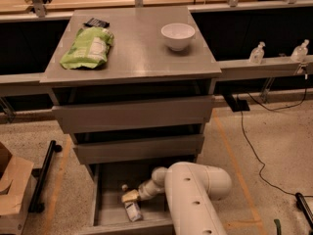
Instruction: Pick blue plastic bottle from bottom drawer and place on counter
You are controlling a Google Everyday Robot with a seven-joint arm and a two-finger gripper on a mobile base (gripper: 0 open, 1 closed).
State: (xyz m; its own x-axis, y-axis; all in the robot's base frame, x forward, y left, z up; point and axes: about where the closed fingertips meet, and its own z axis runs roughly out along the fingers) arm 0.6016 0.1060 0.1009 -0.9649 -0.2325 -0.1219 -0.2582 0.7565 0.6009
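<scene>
The bottom drawer (110, 179) of the grey cabinet is pulled open. The small blue plastic bottle (132, 211) lies on its side on the drawer floor near the front, its white label showing. My gripper (130, 196) reaches down into the drawer from the right and sits right at the bottle's far end, touching or just above it. My white arm (195, 199) covers the right part of the drawer. The counter (137, 53) is the flat grey cabinet top above.
On the counter are a white bowl (178, 35), a green snack bag (88, 47) and a small dark packet (96, 22). Two pump bottles (257, 53) stand on a ledge at the right. A cardboard box (12, 190) sits at the left. A cable (249, 141) runs over the floor.
</scene>
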